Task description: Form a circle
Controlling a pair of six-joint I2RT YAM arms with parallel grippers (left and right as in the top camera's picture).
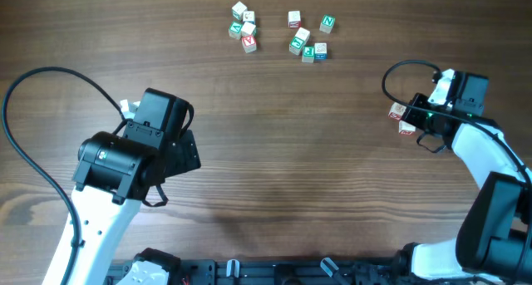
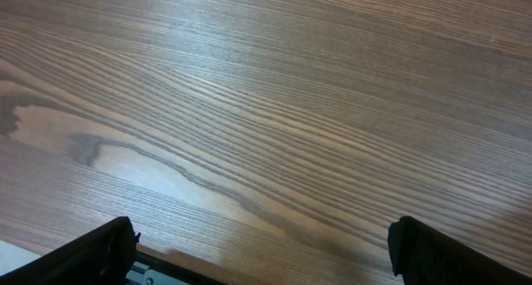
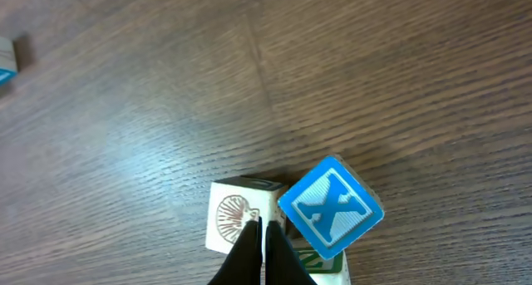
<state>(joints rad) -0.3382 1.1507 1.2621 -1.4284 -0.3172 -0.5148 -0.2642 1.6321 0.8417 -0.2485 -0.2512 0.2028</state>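
From overhead, the group of three cubes [image 1: 401, 119] lies toward the right edge of the table [image 1: 274, 177]. The right gripper [image 1: 414, 116] sits just beside the group on its right, clenched on nothing. The left gripper [image 1: 189, 152] hangs far to the group's left, fingers spread and empty, and the loose scatter of cubes [image 1: 299, 42] lies well apart, up and to the group's left. The left wrist view shows only bare wood between that gripper's splayed fingers, so it has no part in this step. In the right wrist view the closed fingertips form one thin point at the near side of the group, touching or all but touching the seam between the pale cube [image 3: 235, 223] with a red mark and the blue cube [image 3: 332, 206], which sits corner-on. A third cube [image 3: 320, 267] peeks out under the blue one, mostly hidden. The step looks like nudging, not picking. To do it well, push low and slowly against a flat face, one cube at a time, since a narrow tip on a corner will likely spin the cube or slip past. Ease the cubes apart just enough to leave a gap in the middle.
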